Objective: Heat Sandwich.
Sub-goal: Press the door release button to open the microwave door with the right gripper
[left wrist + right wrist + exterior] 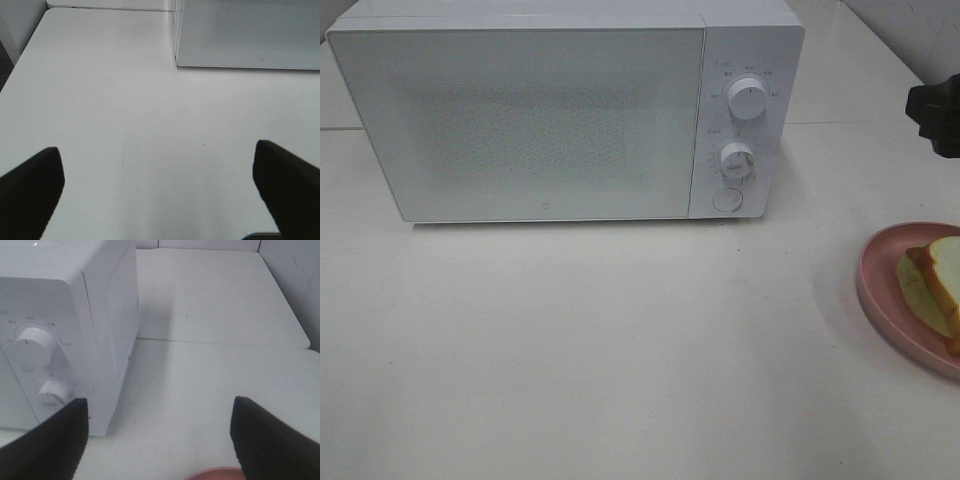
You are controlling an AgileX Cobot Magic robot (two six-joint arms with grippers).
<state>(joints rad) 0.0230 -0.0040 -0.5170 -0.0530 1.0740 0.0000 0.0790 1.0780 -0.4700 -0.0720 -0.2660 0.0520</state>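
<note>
As the microwave (550,120) sat shut on the white table (620,350), sandwich (942,280) to its right, left gripper (156,146) and right gripper (160,399) spread wide, empty.

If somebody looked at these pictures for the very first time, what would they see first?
The big white microwave, door shut, filling the back of the table, with two round knobs on its right side. Next, the sandwich on a pink plate, half cut off at the right edge of the high view.
</note>
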